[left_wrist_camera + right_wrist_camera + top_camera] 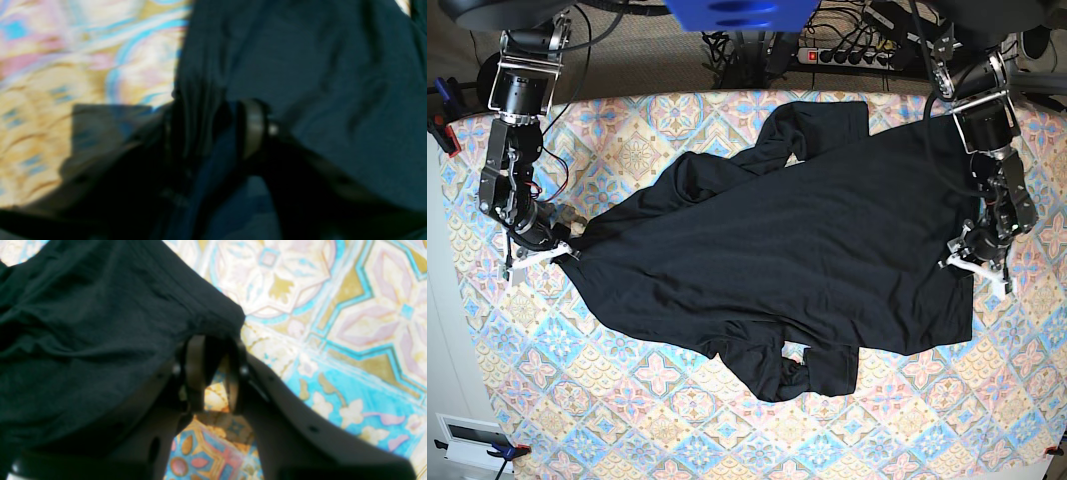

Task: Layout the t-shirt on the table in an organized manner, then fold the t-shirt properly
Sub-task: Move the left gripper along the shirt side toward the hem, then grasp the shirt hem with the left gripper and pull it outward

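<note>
Left gripper: low at t-shirt edge, fabric between jaws; clamping unclear.
Right gripper: low, pinching shirt corner.
Table: shirt spread, rumpled.

Beyond the far edge of the patterned cloth runs a strip of grey-brown floor, crossed by a tangle of dark cables. A white power strip with a red switch lies among them near the top right. A blue rounded object sits at the top centre. Down the left side stands a pale wall or panel, with a white vent-like plate at the bottom corner. Light is even and bright.
</note>
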### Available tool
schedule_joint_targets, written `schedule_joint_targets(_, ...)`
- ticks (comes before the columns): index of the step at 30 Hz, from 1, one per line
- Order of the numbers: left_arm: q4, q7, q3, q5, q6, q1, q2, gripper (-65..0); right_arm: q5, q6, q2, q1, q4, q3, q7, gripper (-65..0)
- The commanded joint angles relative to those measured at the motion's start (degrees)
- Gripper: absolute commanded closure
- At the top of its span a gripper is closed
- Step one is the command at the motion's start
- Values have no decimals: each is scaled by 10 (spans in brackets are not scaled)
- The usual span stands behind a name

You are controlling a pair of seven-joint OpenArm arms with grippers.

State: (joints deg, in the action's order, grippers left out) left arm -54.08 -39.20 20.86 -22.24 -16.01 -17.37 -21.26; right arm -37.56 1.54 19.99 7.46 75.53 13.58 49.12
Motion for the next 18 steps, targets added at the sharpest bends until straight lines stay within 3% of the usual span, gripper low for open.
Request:
schedule_joint_targets(1,-2,-22,-8,0,-5,-12,6,-131,-5,-4,11,12,10,3,-10,-122)
schedule_joint_targets(4,-1,-22,-10,5,-4,-42,10,0,-5,-4,11,11,10,3,-10,-122)
schedule_joint_targets(8,0,-22,-10,5,1,-84,10,-15,-5,-4,11,11,10,3,-10,-122)
schedule_joint_targets(13,3,21,-10,8,80,-141,7,0,-5,-4,11,11,11,3,-10,-122)
schedule_joint_targets(18,88,47,-10,65,88,-227,-8,0,-5,-4,11,11,11,3,-10,-122)
